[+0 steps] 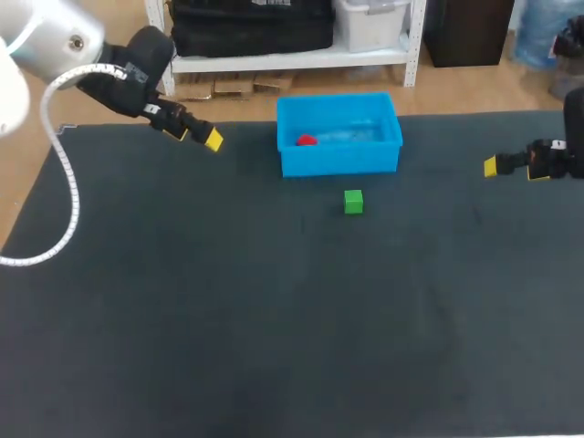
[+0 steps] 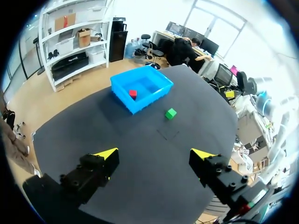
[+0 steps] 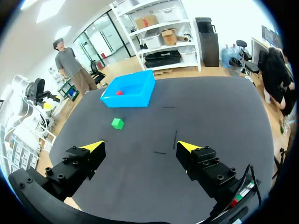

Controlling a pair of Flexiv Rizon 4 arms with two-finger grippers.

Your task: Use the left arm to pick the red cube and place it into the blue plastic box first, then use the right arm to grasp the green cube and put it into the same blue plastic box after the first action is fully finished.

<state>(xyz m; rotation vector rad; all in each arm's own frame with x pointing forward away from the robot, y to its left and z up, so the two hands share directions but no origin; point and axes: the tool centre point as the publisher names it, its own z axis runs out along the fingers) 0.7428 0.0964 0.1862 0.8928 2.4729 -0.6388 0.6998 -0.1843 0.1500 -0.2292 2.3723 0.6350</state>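
Green cube (image 1: 353, 202) sits alone on the counter (image 1: 274, 319), just in front of the box (image 1: 338, 161) and a little toward its right end, apart from the front wall. Red cube (image 1: 307, 140) lies inside the box near its left wall, so the first half of the job looks done and the step in hand is the right arm's grasp. Left fingers (image 2: 100, 165) stand wide and empty near the counter's back left corner, well clear of the box. Right fingers (image 3: 86, 156) are wide too, holding nothing, out by the right edge and well apart from the green cube.

To grasp well, I judge the right arm should come over the green cube from above. The fingers should be wide and squared to two opposite faces, so that neither tip nudges it aside or toward the box wall. Lower until the tips straddle the cube's middle, then close. Lift high enough to pass the front rim before carrying it over. Release over bare floor of the box beside the red cube, not on top of it.
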